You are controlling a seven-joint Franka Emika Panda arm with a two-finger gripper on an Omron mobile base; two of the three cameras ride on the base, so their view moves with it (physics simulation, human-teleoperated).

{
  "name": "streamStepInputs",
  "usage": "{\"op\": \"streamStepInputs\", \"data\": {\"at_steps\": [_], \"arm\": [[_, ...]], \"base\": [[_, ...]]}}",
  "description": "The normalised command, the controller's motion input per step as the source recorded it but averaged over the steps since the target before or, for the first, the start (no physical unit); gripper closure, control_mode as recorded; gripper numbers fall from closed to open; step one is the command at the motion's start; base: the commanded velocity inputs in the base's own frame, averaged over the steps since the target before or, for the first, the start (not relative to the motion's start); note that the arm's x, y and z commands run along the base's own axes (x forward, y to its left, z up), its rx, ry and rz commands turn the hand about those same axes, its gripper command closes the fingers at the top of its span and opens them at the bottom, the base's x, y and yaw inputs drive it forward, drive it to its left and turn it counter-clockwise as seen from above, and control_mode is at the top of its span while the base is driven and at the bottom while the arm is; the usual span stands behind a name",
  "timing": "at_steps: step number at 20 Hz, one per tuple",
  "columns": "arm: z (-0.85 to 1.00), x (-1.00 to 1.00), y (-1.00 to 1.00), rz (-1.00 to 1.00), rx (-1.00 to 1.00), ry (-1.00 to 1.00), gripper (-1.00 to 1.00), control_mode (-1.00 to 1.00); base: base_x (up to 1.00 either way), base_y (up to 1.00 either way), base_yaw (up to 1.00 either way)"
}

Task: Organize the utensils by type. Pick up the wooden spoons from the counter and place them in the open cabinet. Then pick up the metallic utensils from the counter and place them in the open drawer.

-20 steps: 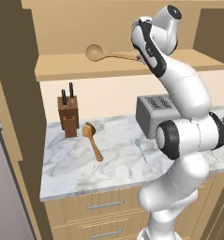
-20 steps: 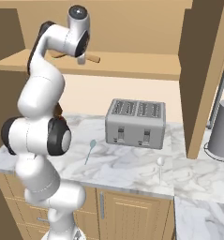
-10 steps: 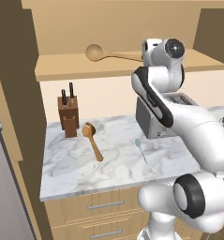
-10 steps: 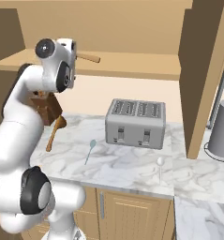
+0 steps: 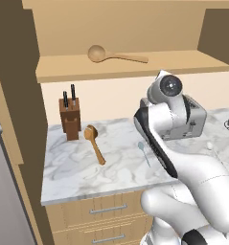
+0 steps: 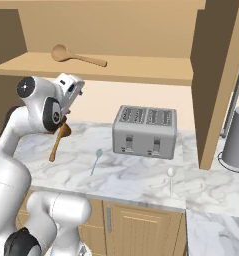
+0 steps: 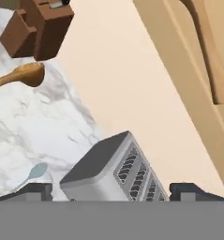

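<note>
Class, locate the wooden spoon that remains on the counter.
The wooden spoon lies on the marbled counter toward its left end in the left base view, its bowl just beside the knife block, left of the bluish metal spoon.

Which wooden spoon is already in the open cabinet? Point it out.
The wooden spoon on the shelf, lying flat in the open cabinet. The other wooden spoon lies on the counter beside the knife block.

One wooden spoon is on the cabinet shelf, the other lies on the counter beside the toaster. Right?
Not quite. The second wooden spoon lies on the counter beside the knife block, not the toaster, as the left base view shows. The first spoon is on the cabinet shelf.
</note>
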Motion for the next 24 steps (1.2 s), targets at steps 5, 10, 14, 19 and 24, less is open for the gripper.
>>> {"op": "streamStepInputs", "data": {"at_steps": [5, 10, 14, 19, 24], "arm": [[-0.44, -0.47, 0.11, -0.49, 0.64, 0.01, -1.00, -1.00], [-0.55, -0.03, 0.33, -0.28, 0.60, 0.10, -1.00, -1.00], [-0.77, 0.09, 0.44, -0.21, 0.53, 0.10, -1.00, -1.00], [-0.83, 0.29, 0.60, -0.17, 0.33, 0.14, -1.00, -1.00], [-0.71, 0.07, 0.67, -0.18, 0.00, 0.08, -1.00, -1.00]], "base": [[0.00, 0.00, 0.00], [0.00, 0.00, 0.00], [0.00, 0.00, 0.00], [0.00, 0.00, 0.00], [0.00, 0.00, 0.00]]}}
